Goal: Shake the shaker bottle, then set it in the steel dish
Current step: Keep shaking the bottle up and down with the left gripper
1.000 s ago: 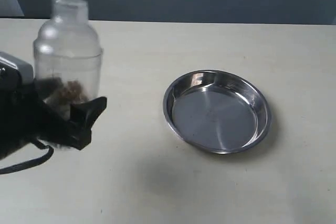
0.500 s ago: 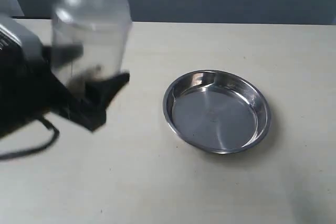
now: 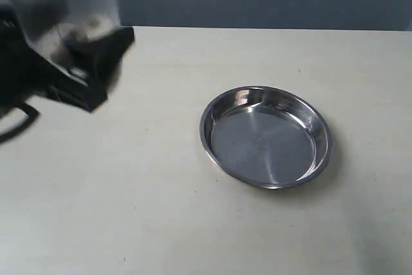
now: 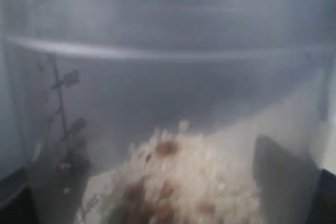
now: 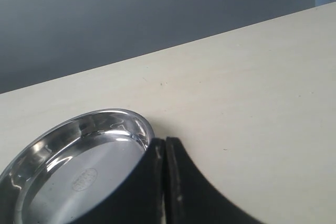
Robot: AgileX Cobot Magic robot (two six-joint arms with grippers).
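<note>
On the pale smooth table (image 3: 193, 223) the round shiny steel dish (image 3: 266, 136) lies at the right, and well apart at the left the frosted shaker bottle (image 3: 64, 4), blurred, hangs above the table, clamped between the wide-spread black fingers (image 3: 106, 56) of the left gripper (image 3: 90, 33); the right gripper (image 5: 165, 144) is closed, holding nothing

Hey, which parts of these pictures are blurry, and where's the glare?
Exterior view: the shaker bottle is smeared by motion, while the steel dish is sharp, with bright glints along its rim. Left wrist view: the bottle fills the frame, hazy and soft throughout. Right wrist view: crisp, with glare on the dish's rim and wall.
</note>
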